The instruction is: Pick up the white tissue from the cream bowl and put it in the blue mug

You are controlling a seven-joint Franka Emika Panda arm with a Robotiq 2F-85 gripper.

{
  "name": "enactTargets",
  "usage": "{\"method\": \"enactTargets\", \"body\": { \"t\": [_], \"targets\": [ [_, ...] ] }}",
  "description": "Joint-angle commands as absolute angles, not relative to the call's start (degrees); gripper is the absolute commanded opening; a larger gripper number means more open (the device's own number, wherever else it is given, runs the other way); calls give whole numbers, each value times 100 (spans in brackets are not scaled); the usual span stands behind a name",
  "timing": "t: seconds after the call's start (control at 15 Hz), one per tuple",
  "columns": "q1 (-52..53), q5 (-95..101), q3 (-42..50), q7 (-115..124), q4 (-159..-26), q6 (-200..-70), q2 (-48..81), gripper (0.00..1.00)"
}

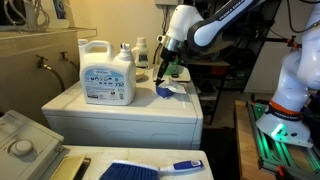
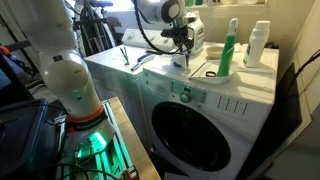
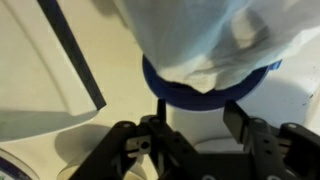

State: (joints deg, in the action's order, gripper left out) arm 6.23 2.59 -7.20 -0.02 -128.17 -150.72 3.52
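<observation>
The white tissue [image 3: 190, 40] lies crumpled over the blue mug [image 3: 205, 95] and covers most of its opening. Only the mug's dark-blue rim shows under it. My gripper [image 3: 195, 108] is open just above the mug, and nothing sits between its fingers. In an exterior view my gripper [image 1: 164, 70] hangs over the mug [image 1: 165, 92] on the washer top, and a white bit of the tissue [image 1: 171, 89] shows at the rim. In the other exterior view my gripper [image 2: 181, 48] is over the same spot. I can make out the cream bowl.
A big white detergent jug [image 1: 108, 72] and small bottles [image 1: 141, 52] stand on the washer top [image 1: 70, 105]. A green bottle [image 2: 230, 55] and a white bottle [image 2: 259, 45] stand near the wall. A blue-handled brush [image 1: 150, 169] lies on a nearer surface.
</observation>
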Motion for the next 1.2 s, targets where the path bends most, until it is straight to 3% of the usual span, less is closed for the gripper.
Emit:
{"method": "enactTargets", "body": {
  "t": [0.0,0.07,0.67,1.13],
  "targets": [
    [544,-81,-643,-225,-12666,-15008,125,94],
    [536,-140,-628,-227,-12621,-15029,99,100],
    [537,-489,-569,-1948,-12579,-13241,-164,100],
    [526,167,-538,-1845,-12648,-12501,-139,100]
  ]
}}
